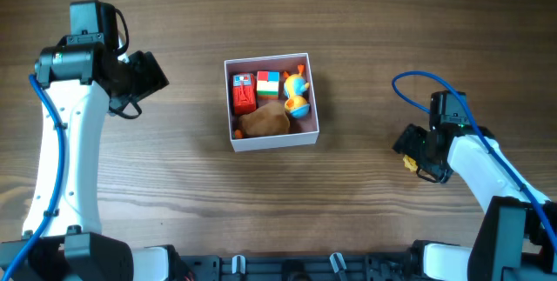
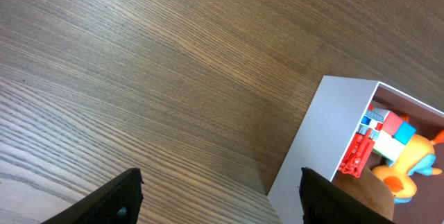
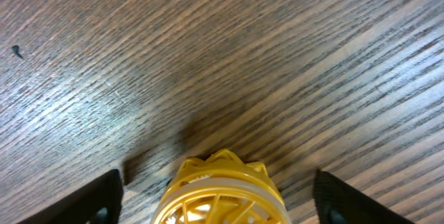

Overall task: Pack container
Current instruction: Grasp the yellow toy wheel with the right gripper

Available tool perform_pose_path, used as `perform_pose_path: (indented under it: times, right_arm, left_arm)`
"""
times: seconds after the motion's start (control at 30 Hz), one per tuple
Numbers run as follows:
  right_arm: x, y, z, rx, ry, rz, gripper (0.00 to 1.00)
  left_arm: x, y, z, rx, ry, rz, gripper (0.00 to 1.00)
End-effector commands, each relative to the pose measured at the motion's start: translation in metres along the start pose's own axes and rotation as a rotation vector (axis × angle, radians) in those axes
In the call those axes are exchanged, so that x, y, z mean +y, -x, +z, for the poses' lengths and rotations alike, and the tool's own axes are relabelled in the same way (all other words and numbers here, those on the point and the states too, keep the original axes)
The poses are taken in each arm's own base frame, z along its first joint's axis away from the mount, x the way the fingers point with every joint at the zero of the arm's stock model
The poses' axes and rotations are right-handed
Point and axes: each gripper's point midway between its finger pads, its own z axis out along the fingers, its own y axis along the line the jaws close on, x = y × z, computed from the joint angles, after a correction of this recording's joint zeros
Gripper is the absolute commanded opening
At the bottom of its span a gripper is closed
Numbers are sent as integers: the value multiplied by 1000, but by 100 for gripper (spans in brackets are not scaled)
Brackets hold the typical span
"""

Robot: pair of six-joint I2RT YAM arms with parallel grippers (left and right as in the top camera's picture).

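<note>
The container [image 1: 306, 56], a white-walled square box with a pink inside, stands mid-table. It holds a red brick toy [image 1: 244, 95], a coloured cube [image 1: 268, 84], a yellow and blue duck toy [image 1: 298, 91] and a brown lump [image 1: 265, 121]. My left gripper [image 1: 155, 74] is open and empty to its left. In the left wrist view its fingers [image 2: 220, 177] straddle bare table, and the container's white wall [image 2: 326, 134] is by the right finger. My right gripper [image 1: 407, 147] is open at the right. A yellow wheel-shaped toy [image 3: 218, 195] lies between its fingers [image 3: 218, 182], with gaps on both sides.
The wooden table [image 1: 174, 168] runs all round the container. The arm bases and a black rail [image 1: 287, 268] line the front edge. A blue cable [image 1: 418, 85] loops over the right arm.
</note>
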Motion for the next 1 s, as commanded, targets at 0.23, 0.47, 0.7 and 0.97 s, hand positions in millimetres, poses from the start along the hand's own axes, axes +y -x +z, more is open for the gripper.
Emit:
perform_pose_path:
  times: [0.23, 0.47, 0.7, 0.97]
  right_arm:
    - [-2, -11, 6, 33, -2, 6, 62]
    - [-2, -11, 6, 33, -1, 6, 46]
    - [-2, -11, 6, 33, -1, 6, 31]
    - [-2, -10, 6, 32, -1, 7, 6]
  left_arm:
    - [1, -2, 3, 15, -3, -19, 74]
    - [1, -2, 3, 15, -3, -19, 74]
    - [1, -2, 3, 15, -3, -19, 79]
    - [1, -2, 3, 14, -4, -19, 91]
